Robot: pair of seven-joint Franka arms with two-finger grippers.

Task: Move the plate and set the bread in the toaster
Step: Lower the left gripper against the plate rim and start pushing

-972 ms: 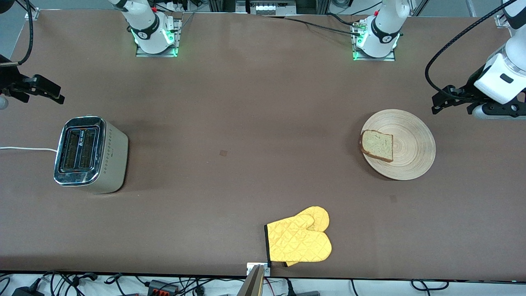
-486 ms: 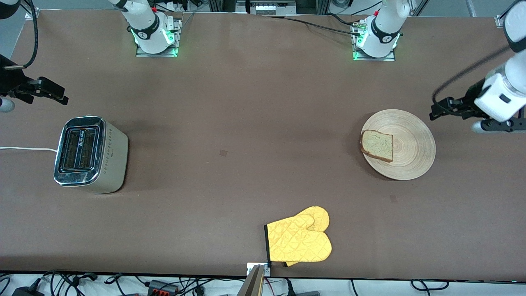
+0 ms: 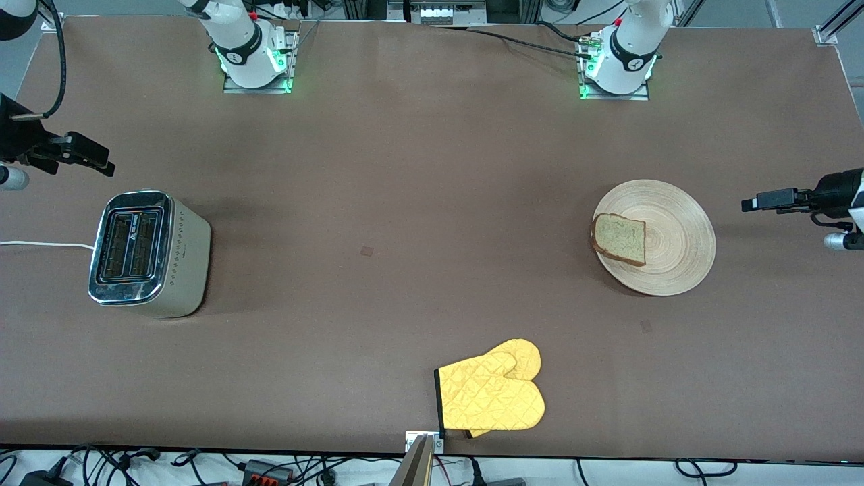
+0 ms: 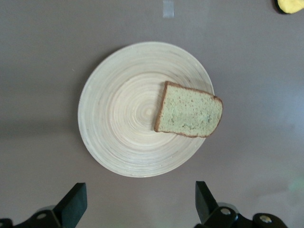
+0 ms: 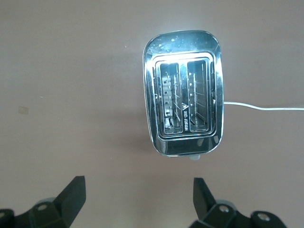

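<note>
The round wooden plate (image 3: 655,236) lies toward the left arm's end of the table. The brown bread slice (image 3: 619,239) rests on its rim side that faces the table's middle. Both show in the left wrist view: plate (image 4: 118,114), bread (image 4: 188,110). My left gripper (image 3: 749,203) is open and empty, high beside the plate at the table's end; in its own view the gripper (image 4: 141,205) is apart from the plate. The chrome toaster (image 3: 145,251) with empty slots stands at the right arm's end. My right gripper (image 3: 101,162) is open and empty beside the toaster (image 5: 183,112), with its fingertips' midpoint (image 5: 139,197) apart from it.
A yellow oven mitt (image 3: 491,393) lies near the table's front edge, in the middle. The toaster's white cord (image 3: 40,244) runs off the table's end. The two arm bases (image 3: 253,50) stand along the table's back edge.
My left gripper has dropped lower beside the plate and drawn back toward the table's end. My right gripper has shifted slightly toward the toaster. Plate, bread and toaster have not moved.
</note>
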